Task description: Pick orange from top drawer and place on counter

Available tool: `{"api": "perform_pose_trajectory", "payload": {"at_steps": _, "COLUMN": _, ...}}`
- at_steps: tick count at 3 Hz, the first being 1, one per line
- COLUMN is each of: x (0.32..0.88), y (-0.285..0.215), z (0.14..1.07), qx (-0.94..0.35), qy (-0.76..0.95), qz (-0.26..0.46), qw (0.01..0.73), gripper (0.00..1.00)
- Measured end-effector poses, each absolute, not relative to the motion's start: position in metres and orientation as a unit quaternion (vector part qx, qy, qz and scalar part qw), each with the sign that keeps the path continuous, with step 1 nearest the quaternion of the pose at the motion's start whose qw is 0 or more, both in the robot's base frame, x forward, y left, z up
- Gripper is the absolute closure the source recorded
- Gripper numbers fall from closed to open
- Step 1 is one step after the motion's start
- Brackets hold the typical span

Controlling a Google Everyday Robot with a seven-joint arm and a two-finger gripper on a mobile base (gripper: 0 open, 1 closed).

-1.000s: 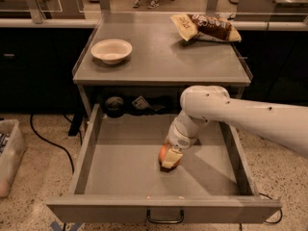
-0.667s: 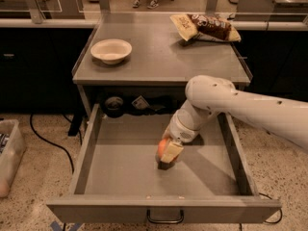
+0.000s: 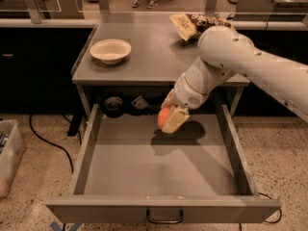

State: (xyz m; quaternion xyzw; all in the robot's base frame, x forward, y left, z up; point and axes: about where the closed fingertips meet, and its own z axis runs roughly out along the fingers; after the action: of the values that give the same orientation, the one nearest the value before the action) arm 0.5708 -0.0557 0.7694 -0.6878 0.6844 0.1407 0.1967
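Aloft over drawer (image 3: 159, 172): jaws, one orange (image 3: 163, 117).

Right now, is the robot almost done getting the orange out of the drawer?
About halfway. Done: the top drawer is open, and the gripper is shut on the orange, which is off the drawer floor with its shadow below. In hand: the orange hangs over the drawer, not yet on the counter. Left: carry it up and set it on the counter, where the white bowl sits.
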Motion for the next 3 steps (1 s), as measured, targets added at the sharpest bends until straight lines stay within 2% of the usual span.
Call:
{"api": "perform_pose_trajectory", "payload": {"at_steps": 2, "x": 0.609, "y": -0.054, "z": 0.877, "qx": -0.711, "qy": 0.653, "qz": 0.116, "qw": 0.232, "gripper": 1.0}}
{"api": "perform_pose_trajectory", "payload": {"at_steps": 3, "x": 0.644, "y": -0.046, "z": 0.901, "qx": -0.716, "qy": 0.645, "qz": 0.103, "qw": 0.246, "gripper": 1.0}}
